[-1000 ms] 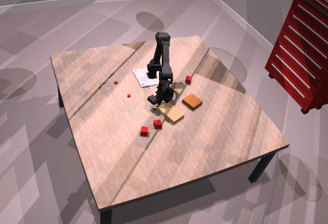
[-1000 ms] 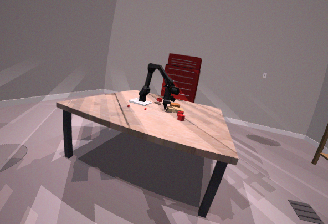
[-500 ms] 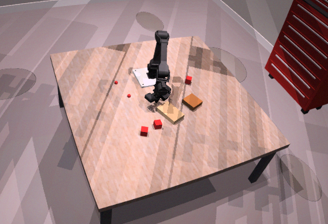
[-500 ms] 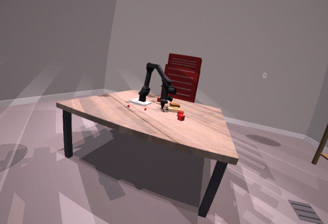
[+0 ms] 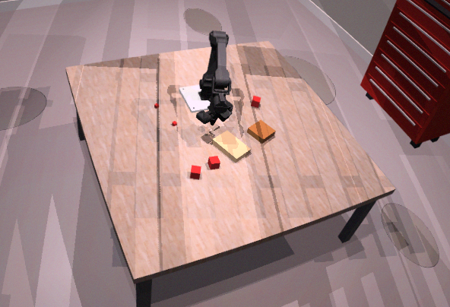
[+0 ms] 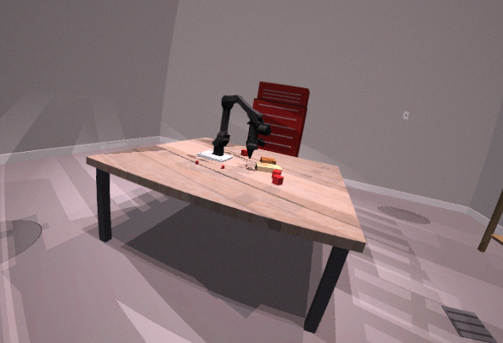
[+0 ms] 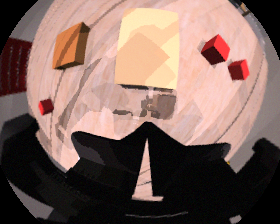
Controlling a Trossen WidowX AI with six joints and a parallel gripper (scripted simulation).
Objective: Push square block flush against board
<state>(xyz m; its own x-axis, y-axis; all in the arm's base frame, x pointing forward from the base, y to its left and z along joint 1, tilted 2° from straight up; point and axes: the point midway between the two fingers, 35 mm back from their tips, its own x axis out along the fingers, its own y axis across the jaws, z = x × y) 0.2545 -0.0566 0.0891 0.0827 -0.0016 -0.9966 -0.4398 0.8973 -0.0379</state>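
The orange square block (image 5: pixel 261 130) (image 6: pixel 268 160) (image 7: pixel 70 47) lies flat on the table. The pale yellow oblong board (image 5: pixel 232 145) (image 6: pixel 267 168) (image 7: pixel 148 50) lies flat beside it, with a strip of table between them, so they do not touch. In the wrist view the block is left of the board. My gripper (image 5: pixel 213 122) (image 6: pixel 250 156) (image 7: pixel 148 125) is shut with nothing between the fingers. It hangs above the table, off the board's end nearest the arm's base, and touches neither part.
Two red cubes (image 5: pixel 213 162) (image 5: pixel 195 172) stand close to the board, on the side away from the block. Another red cube (image 5: pixel 256 101) (image 7: pixel 46 106) stands between the block and the table's far side. Two tiny red pieces (image 5: pixel 156 105) (image 5: pixel 174 123) lie left of the arm's white base plate (image 5: pixel 188 97).
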